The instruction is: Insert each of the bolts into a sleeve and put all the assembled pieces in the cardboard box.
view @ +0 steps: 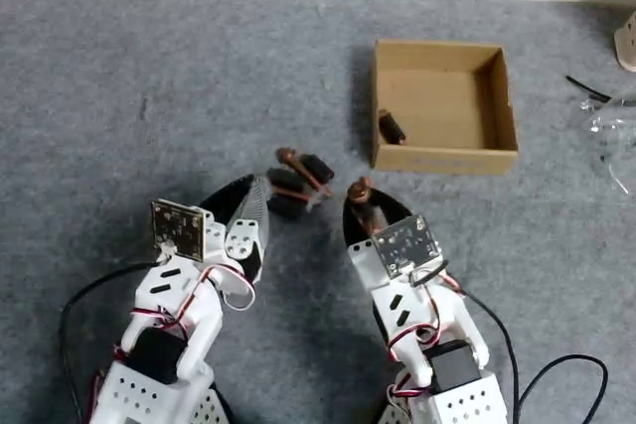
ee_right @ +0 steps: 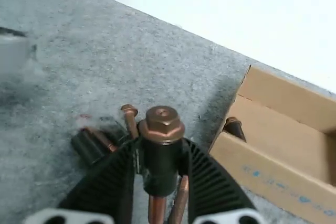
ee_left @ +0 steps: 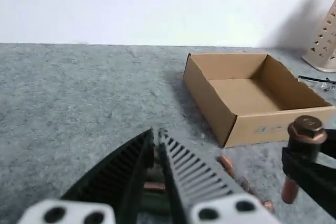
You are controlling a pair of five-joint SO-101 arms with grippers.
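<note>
1. Right tool (ee_right: 160, 150): closed on a sleeve (ee_right: 160, 174) with a bolt (ee_right: 161, 124) seated in it, held near the box (view: 442, 106).
2. Left tool (ee_left: 156, 134): jaws drawn together, nothing seen gripped, beside loose parts (view: 298, 181) on the desk (view: 149, 96).
3. Risk: the bolt may be shed if the sleeve is tilted, or the piece released short of the box.

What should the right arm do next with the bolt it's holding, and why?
Probably carry it over the cardboard box and let go: the right gripper is shut on a bolt already seated in a sleeve, with the box close by.
</note>
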